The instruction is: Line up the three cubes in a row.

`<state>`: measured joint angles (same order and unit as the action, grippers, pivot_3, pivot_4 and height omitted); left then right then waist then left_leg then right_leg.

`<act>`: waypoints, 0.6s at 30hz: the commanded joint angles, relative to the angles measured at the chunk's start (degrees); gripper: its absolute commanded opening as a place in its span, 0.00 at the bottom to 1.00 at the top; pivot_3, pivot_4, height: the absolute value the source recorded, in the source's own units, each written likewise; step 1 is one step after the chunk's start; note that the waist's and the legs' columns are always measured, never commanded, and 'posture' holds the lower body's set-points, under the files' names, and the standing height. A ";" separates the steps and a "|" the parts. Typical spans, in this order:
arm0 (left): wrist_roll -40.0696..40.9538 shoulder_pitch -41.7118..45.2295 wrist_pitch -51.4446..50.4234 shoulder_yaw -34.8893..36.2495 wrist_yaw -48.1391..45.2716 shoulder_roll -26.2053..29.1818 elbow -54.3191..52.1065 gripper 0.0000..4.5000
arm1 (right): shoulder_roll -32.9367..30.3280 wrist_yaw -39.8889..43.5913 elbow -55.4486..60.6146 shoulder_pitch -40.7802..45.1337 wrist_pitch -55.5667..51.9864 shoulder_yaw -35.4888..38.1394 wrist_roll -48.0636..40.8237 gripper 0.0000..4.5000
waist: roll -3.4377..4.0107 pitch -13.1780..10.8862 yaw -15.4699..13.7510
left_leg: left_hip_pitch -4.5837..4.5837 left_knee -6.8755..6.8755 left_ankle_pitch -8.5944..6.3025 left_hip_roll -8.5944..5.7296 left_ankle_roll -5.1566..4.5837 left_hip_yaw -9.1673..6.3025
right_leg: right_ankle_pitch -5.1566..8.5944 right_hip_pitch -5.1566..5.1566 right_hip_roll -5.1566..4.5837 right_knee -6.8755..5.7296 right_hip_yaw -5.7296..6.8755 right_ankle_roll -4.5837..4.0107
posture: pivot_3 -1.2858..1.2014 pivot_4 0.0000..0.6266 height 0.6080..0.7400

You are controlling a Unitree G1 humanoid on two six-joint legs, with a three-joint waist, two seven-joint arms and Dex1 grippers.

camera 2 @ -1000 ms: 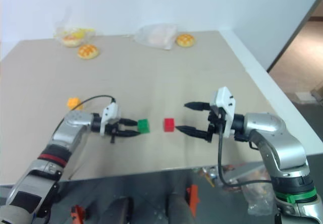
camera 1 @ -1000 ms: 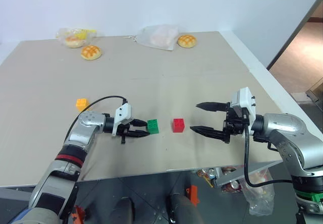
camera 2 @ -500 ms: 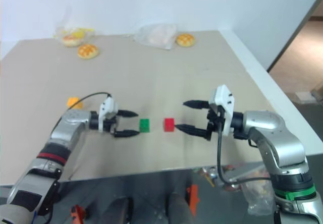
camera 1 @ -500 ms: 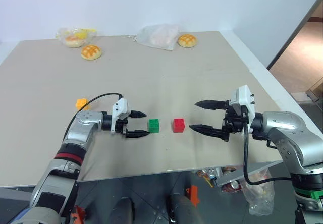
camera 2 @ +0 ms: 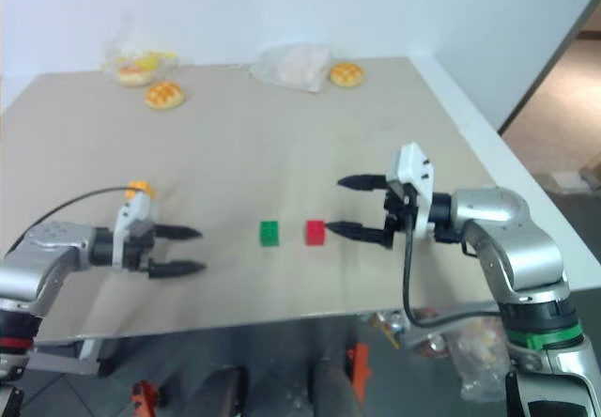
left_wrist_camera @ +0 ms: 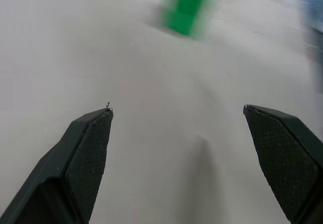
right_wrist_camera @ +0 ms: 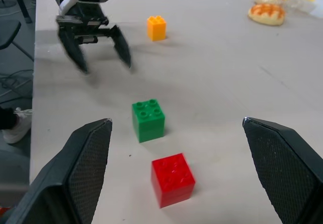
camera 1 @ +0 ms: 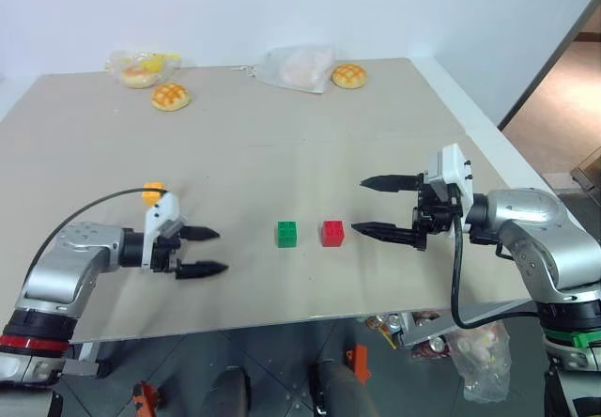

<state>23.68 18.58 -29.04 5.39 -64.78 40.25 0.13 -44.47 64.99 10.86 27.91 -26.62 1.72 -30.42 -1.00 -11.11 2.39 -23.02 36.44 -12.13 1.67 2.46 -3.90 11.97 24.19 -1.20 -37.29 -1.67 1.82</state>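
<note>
Fingers (camera 1: 208,252) spread, empty; three cubes: green (camera 1: 286,234), red (camera 1: 331,233), orange-yellow (camera 1: 152,191).

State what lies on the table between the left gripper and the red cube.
The green cube lies between the left gripper and the red cube, in the left eye view.

Bright, even, soft indoor light all over, no harsh glare on the table (camera 1: 282,154). Only faint shadows under the green cube (camera 1: 286,234) and red cube (camera 1: 331,233). Slightly hazier in the right eye view. Heavy motion blur in the left wrist view, green cube smeared. Left gripper (right_wrist_camera: 96,40) a bit blurred too.
</note>
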 commanded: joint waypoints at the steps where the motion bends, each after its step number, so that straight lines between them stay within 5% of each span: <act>1: 5.91 -4.15 -6.19 8.47 11.71 -4.76 -7.37 0.95 | 2.12 -0.61 1.93 2.07 1.47 -1.25 0.23 0.96 | 0.00 0.00 0.19 | -0.01 0.00 0.00 0.00 0.00 0.00 | -0.01 0.01 0.01 0.02 -0.01 0.02 | 0.52 0.24 1.00; 9: 7.60 -10.15 -10.45 17.08 31.48 -12.51 -13.40 0.95 | 6.10 0.80 0.64 5.50 3.93 -7.45 3.43 0.96 | -0.03 -0.01 0.13 | 0.05 -0.04 0.01 0.06 0.03 -0.02 | -0.05 0.03 0.11 -0.02 -0.05 -0.04 | 0.52 0.24 1.00; 18: 3.34 -10.35 -7.97 18.44 48.69 -20.36 -14.48 0.95 | 8.96 1.24 -0.64 5.99 5.88 -9.13 5.19 0.96 | -0.11 0.04 0.00 | 0.06 0.10 0.05 -0.08 0.09 0.03 | -0.18 -0.09 -0.02 0.04 -0.10 0.12 | 0.52 0.24 1.00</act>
<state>28.46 7.40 -38.80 22.53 -18.71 19.73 -14.04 -35.73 66.05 9.51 32.67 -21.87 -7.84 -25.37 -1.11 -11.07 2.39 -22.95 36.53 -12.08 1.61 2.55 -3.87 11.78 24.10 -1.21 -37.25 -1.78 1.93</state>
